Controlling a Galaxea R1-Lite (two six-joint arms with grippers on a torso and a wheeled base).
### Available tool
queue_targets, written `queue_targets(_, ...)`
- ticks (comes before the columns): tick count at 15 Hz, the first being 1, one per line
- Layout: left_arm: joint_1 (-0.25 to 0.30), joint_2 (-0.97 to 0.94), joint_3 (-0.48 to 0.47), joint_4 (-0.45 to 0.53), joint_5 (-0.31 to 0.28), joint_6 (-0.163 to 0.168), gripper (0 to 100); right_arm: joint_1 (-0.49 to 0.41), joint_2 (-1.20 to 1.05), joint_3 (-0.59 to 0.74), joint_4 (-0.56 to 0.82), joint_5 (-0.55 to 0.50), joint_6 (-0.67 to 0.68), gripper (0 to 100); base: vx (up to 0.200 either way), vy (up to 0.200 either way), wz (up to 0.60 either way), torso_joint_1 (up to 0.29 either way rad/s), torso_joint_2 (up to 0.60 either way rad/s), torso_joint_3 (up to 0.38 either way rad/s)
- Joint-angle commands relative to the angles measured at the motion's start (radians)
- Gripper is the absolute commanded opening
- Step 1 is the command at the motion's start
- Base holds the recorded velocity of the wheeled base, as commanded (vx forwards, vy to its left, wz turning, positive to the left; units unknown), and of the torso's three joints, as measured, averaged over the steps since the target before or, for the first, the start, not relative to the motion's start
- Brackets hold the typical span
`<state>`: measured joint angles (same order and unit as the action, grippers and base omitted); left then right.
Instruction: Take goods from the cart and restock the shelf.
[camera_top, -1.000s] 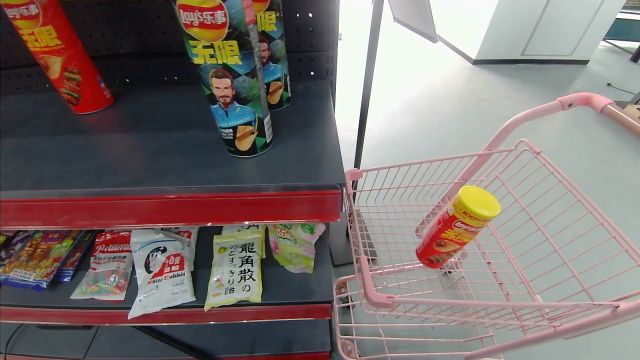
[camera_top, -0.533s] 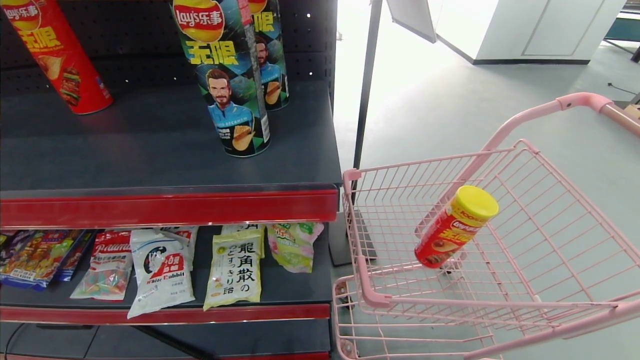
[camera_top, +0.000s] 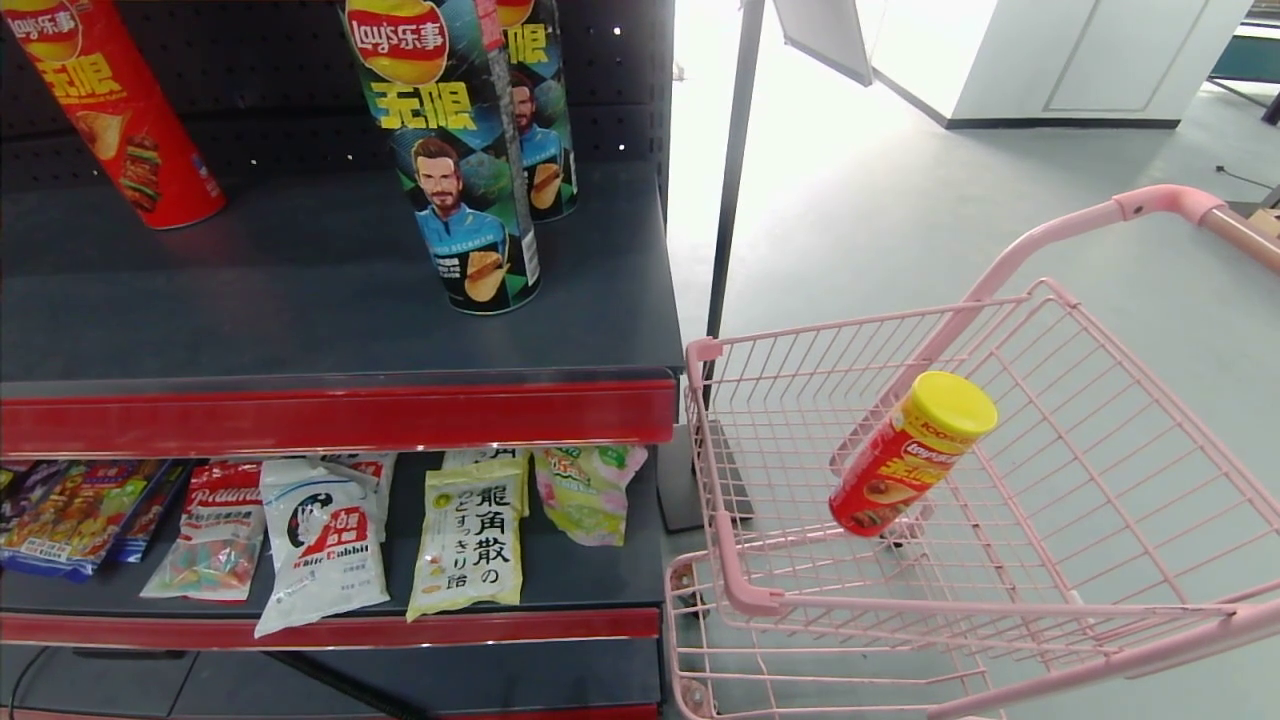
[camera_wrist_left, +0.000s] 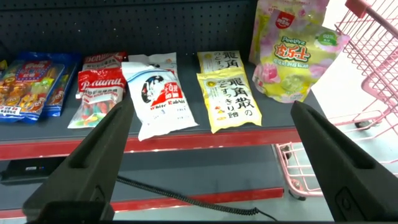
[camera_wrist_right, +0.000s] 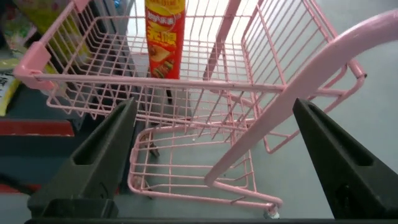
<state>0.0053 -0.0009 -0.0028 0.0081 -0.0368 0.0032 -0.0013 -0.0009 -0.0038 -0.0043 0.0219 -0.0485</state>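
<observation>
Just a slight sideways camera shift across the last second, no move of the goods themselves; dead still since half a second ago.

Biggest first: dark shelf (camera_top: 330, 300) with red front strips, filling the left side of the head view. Right beside it, the pink wire cart (camera_top: 738, 575), its near corner just off the shelf's end.

Up on the top board, two green-blue chip cans (camera_top: 450, 170) standing upright, one behind the other, and a tall red can (camera_top: 115, 110) well apart at the far left.

Down on the lower board, a row of snack bags: white bag (camera_top: 325, 545), yellow bag (camera_top: 472, 540) just beside it, pink-green bag (camera_top: 588, 490) nearest the cart.

Over in the cart basket, the red chip can (camera_top: 912, 455), tilted, yellow lid up, close to the pink handle post.

Left pincer (camera_wrist_left: 208, 155) spread wide, facing the bags on the lower board, touching none. Right pincer (camera_wrist_right: 211, 162) spread wide too, hanging in front of the cart's near rail, well apart from the red chip can.
</observation>
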Motion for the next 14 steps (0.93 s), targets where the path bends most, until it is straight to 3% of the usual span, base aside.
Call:
queue_targets(1,0.001,0.001,0.001,0.0,0.0,0.0,100,0.01,0.062,-0.177,-0.01,0.067,-0.031,100,0.0,0.0,0.0,0.0,0.0,0.0)
queue_targets(3,0.001,0.001,0.0,0.0,0.0,0.0,100,0.017,0.28,-0.398,0.0,0.073,-0.031,100,0.0,0.0,0.0,0.0,0.0,0.0)
queue_targets(5,0.001,0.001,0.001,0.0,0.0,0.0,100,0.049,0.576,-0.769,-0.003,0.079,-0.017,100,0.0,0.0,0.0,0.0,0.0,0.0)
queue_targets(6,0.001,0.001,0.0,0.0,0.0,0.0,100,0.073,0.697,-0.907,-0.005,0.136,-0.021,100,0.0,0.0,0.0,0.0,0.0,0.0)
queue_targets(7,0.001,0.001,0.001,0.0,0.0,0.0,100,0.073,0.753,-0.943,-0.005,0.174,-0.024,100,0.0,0.0,0.0,0.0,0.0,0.0)
queue_targets(9,0.001,0.001,0.001,0.001,0.0,0.0,100,0.076,0.923,-0.993,-0.036,0.346,-0.102,100,0.0,0.0,0.0,0.0,0.0,0.0)
queue_targets(10,0.001,0.001,0.001,0.0,0.0,0.0,100,0.06,0.976,-0.969,-0.036,0.489,-0.168,100,0.0,0.0,0.0,0.0,0.0,0.0)
queue_targets(12,-0.001,0.001,0.0,0.001,0.0,0.0,100,-0.144,1.122,-0.915,-0.039,0.883,-0.367,100,0.0,0.0,0.0,0.0,0.0,0.0)
queue_targets(13,-0.001,0.001,0.0,0.0,0.0,0.0,100,-0.21,1.168,-0.9,-0.033,0.995,-0.468,100,0.0,0.0,0.0,0.0,0.0,0.0)
queue_targets(14,0.001,0.001,0.001,0.0,0.0,0.0,100,-0.261,1.276,-0.863,-0.02,1.084,-0.671,100,0.0,0.0,0.0,0.0,0.0,0.0)
